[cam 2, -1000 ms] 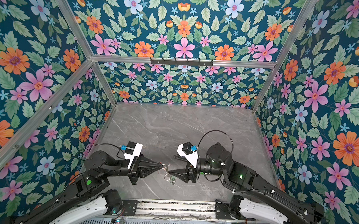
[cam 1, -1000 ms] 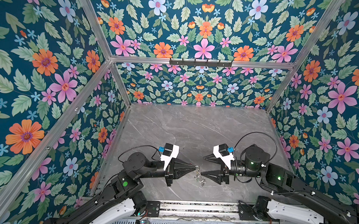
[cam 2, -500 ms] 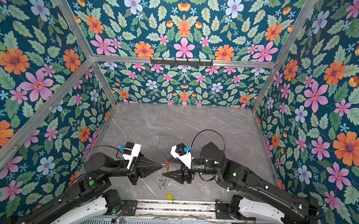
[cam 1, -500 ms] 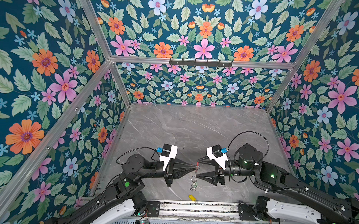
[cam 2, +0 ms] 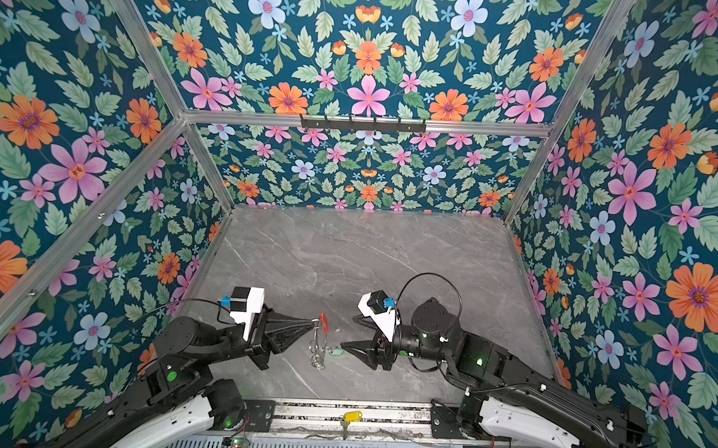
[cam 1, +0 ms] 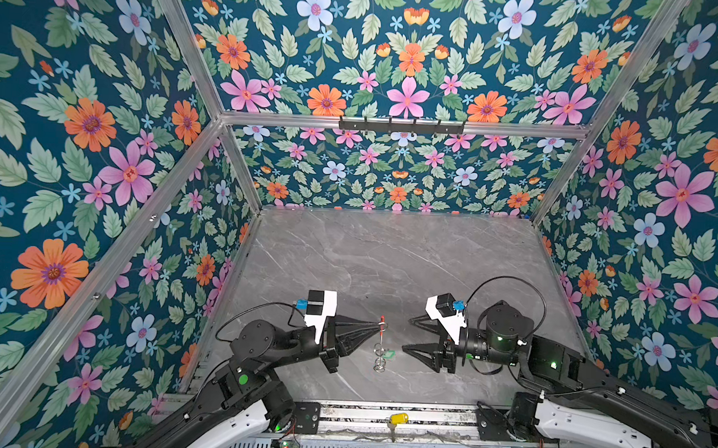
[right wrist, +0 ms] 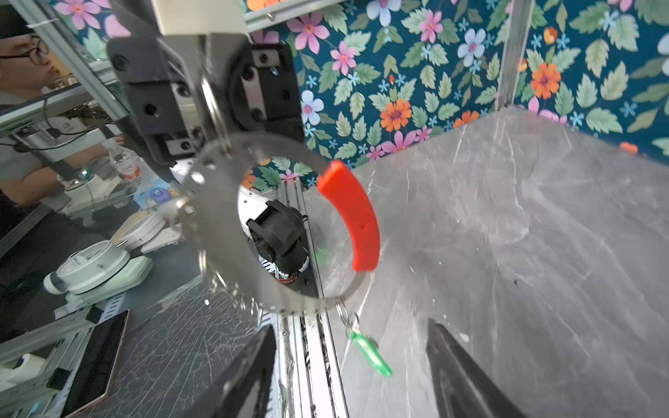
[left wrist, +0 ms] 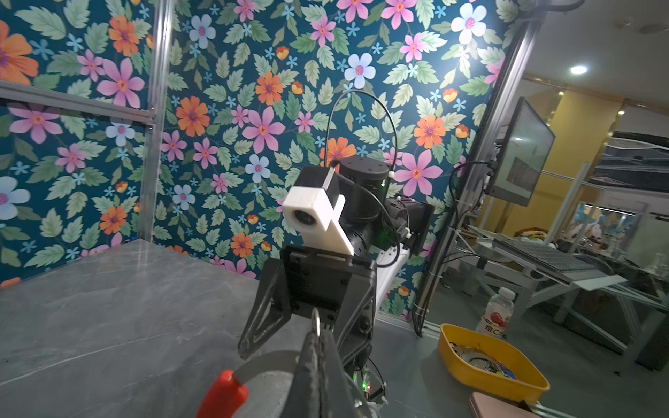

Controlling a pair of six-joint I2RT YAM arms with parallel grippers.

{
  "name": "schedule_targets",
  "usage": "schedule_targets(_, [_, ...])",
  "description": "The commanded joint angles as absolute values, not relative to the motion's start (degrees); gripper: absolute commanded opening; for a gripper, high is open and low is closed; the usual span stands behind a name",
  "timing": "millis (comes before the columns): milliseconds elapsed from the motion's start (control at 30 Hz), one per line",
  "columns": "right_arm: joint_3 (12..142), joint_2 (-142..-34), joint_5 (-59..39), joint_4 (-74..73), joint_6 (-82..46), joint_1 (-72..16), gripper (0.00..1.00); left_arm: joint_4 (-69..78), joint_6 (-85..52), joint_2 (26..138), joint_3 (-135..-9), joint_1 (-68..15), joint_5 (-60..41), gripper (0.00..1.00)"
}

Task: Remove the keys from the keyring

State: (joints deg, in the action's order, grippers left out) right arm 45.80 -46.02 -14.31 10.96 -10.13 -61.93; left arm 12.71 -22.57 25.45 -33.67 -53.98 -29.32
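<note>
On rail (cam 1: 361,416), top-view only: yellow-tagged key (cam 1: 398,418)

No writing can be read for certain. In the left wrist view, the bottle (left wrist: 495,314) by the yellow basket bears a red label with white characters, too blurred to make out. The monitor (left wrist: 521,152) shows no legible text.

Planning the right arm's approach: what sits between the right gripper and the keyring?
Only the green-tagged key, hanging from the keyring toward the open right gripper; otherwise the gap is bare, in both top views.
</note>
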Motion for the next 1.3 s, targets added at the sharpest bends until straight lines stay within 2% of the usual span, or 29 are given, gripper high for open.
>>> schedule_targets(0, [42.8,-45.5,-12.4,16.0,-15.9,-62.0,0.67,12.4,-22.3,22.6,-32.6,-54.0,-23.9,0.00])
schedule_targets(133, [38.2,-49.2,-16.8,19.7,-20.6,-62.6,0.63,11.7,-22.8,19.0,-30.7,-54.0,-21.2,0.00])
schedule_targets(267, [34.4,-56.7,-17.2,18.2,-23.8,-67.4,0.60,10.5,-23.6,17.1,-29.2,-53.9,-18.9,0.00])
schedule_targets(367, [35.3,-63.6,-16.3,18.0,-23.0,-70.9,0.57,9.9,-24.3,15.9,-28.2,-53.9,-16.9,0.00])
schedule_targets(633, [38.5,-77.8,-19.4,14.5,-20.6,-73.8,0.47,8.4,-24.3,13.3,-27.7,-53.9,-15.1,0.00])
schedule_targets(1267, [45.1,-89.4,-8.2,14.8,-16.0,-83.0,0.38,3.4,-23.5,10.5,-28.2,-53.9,-13.1,0.00])
